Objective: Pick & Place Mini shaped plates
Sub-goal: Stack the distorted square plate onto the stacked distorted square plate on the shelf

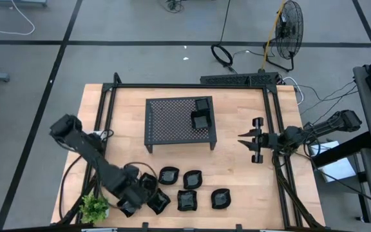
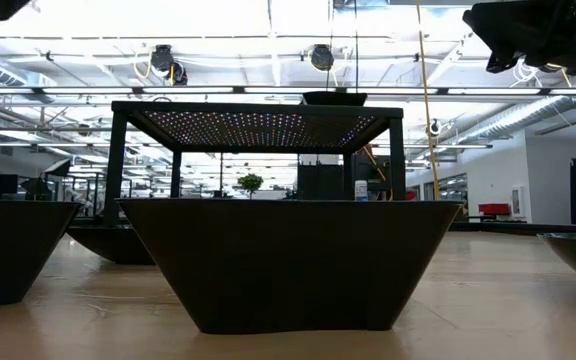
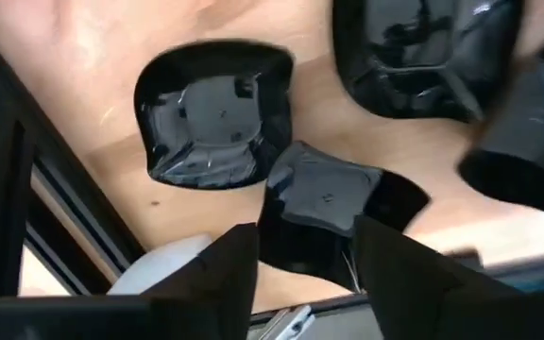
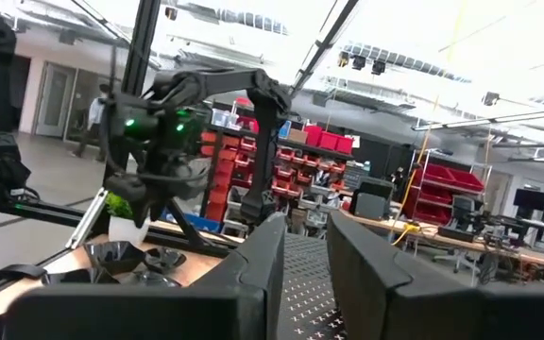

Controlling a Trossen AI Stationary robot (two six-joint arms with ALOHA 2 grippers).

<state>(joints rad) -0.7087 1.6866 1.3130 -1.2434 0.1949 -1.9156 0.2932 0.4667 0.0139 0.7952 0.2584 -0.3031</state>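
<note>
Mini plates (image 1: pixel 192 189) lie scattered on the worktop (image 1: pixel 237 171) in front of the rack (image 1: pixel 172 122), and two more sit on the rack's top (image 1: pixel 201 113). Left end effector (image 3: pixel 296 260) is above them beside the plant (image 1: pixel 95 207), its fingers part-open over a tilted square plate (image 3: pixel 324 203). Right end effector (image 1: pixel 250 139) hovers to the rack's right, fingers slightly apart and empty.

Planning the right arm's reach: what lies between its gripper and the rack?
High view: only bare table lies between the right gripper and the rack.
</note>
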